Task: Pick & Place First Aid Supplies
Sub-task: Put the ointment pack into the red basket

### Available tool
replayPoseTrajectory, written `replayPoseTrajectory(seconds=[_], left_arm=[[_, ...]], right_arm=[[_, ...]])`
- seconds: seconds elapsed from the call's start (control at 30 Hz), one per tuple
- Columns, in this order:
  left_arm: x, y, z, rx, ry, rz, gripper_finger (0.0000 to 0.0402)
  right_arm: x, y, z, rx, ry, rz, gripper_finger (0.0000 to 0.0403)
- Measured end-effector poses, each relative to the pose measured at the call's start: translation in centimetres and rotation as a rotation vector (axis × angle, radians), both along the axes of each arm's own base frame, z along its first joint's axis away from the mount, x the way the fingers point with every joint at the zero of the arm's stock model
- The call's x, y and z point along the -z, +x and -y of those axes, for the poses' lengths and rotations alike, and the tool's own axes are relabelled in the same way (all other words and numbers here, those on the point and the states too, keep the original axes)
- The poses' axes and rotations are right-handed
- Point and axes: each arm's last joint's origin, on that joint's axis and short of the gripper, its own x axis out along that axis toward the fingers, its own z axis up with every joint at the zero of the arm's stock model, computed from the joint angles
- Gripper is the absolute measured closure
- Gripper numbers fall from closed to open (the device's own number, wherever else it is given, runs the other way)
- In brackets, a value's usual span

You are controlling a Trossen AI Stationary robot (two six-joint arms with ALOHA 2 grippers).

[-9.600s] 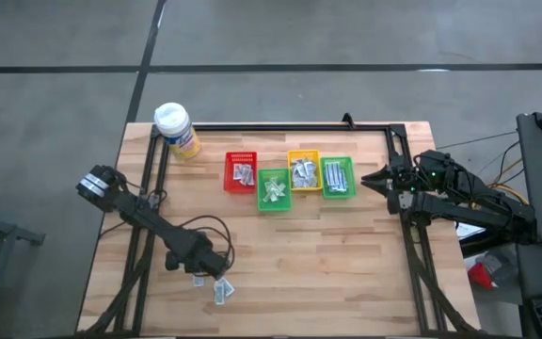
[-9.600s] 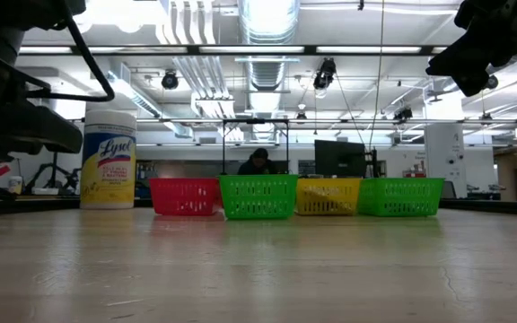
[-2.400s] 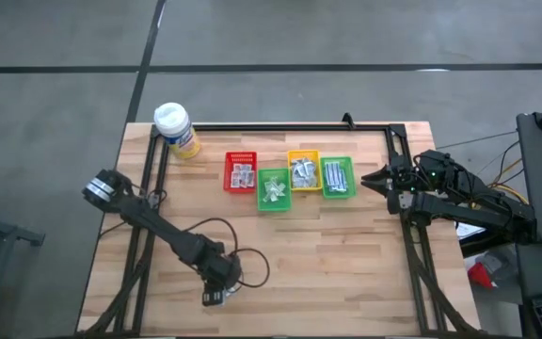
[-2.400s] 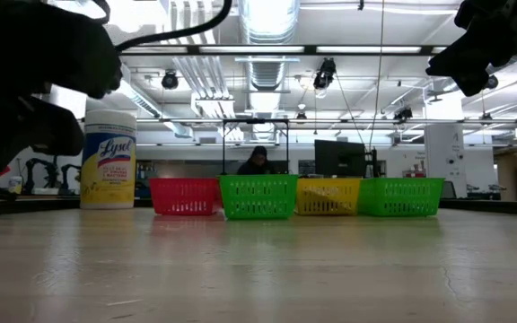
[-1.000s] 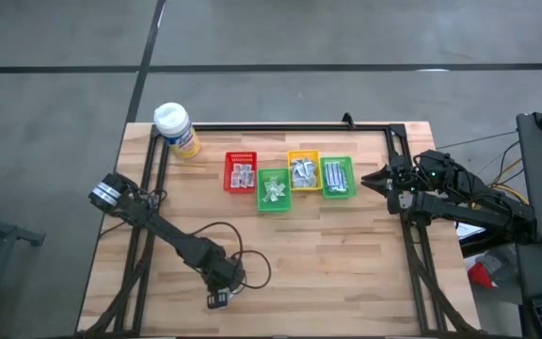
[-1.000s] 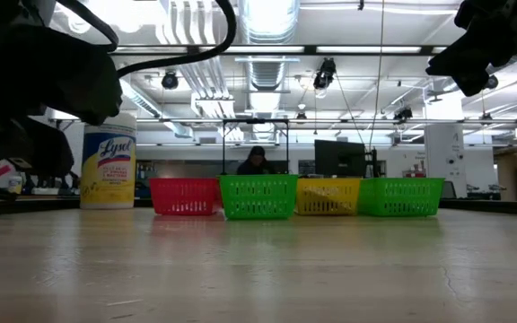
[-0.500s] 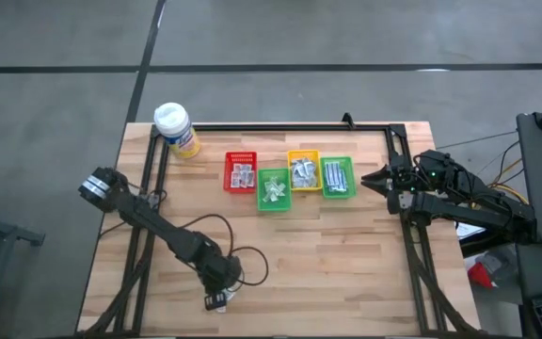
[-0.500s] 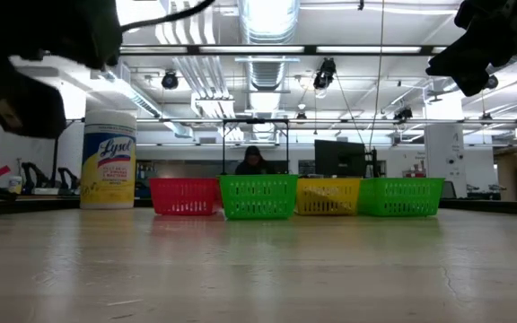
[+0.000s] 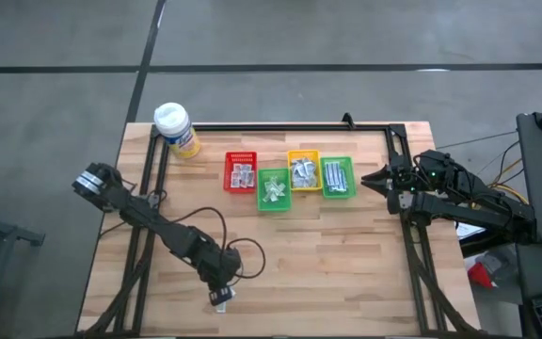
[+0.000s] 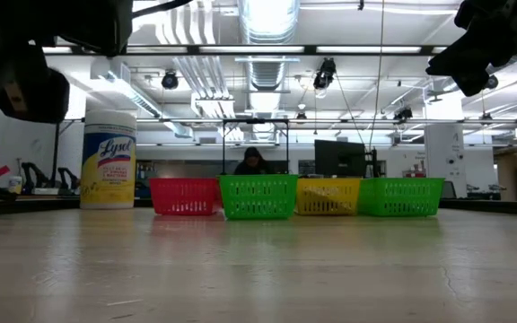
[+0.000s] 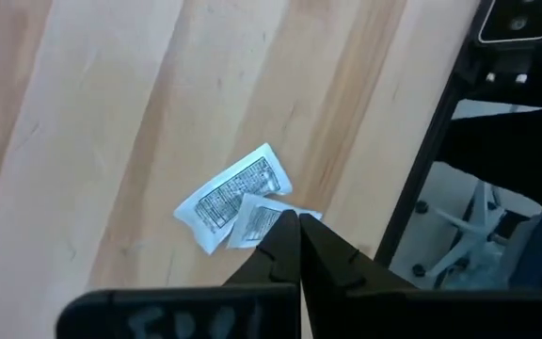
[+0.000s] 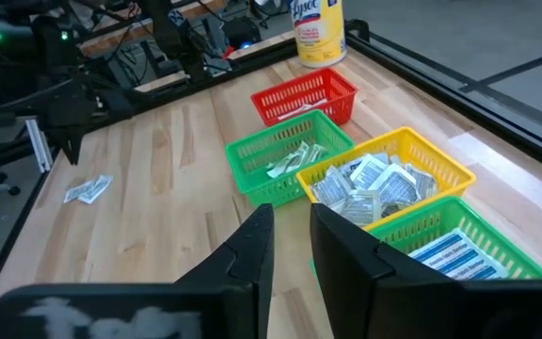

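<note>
the left gripper hangs at the table's seven o'clock edge, fingers pinched together and holding nothing, their tips just over two white packets that lie overlapping on the wood. the right gripper waits at three o'clock, jaws slightly parted and bare, beside the row of bins at twelve holding more packets.

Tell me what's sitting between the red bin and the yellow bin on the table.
A green bin holding packets sits between the red bin and the yellow bin, set slightly nearer the table's front; the high view shows it plainly.
</note>
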Motion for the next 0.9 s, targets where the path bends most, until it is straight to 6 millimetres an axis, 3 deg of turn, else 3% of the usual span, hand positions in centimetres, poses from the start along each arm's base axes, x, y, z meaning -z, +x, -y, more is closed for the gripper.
replayPoseTrajectory(seconds=[0.4, 0.57, 0.7, 0.8, 0.9], left_arm=[[0.7, -0.1, 0.0, 0.004, -0.003, -0.01, 0.0392], [0.7, 0.0, 0.1, 0.013, -0.01, -0.005, 0.0325], [0.7, 0.8, 0.8, 0.091, -0.036, 0.098, 0.0267], [1.3, 1.2, 1.5, 0.187, -0.058, 0.14, 0.0246], [2.7, 1.1, 1.8, 0.243, -0.059, 0.069, 0.0242]], right_arm=[[0.0, 0.0, 0.0, 0.001, 0.0, 0.0, 0.032], [0.0, 0.0, 0.0, 0.0, -0.001, 0.0, 0.0316], [0.0, 0.0, 0.0, 0.0, 0.0, 0.0, 0.032], [0.0, 0.0, 0.0, 0.0, 0.0, 0.0, 0.0326], [0.0, 0.0, 0.0, 0.0, 0.0, 0.0, 0.0332]])
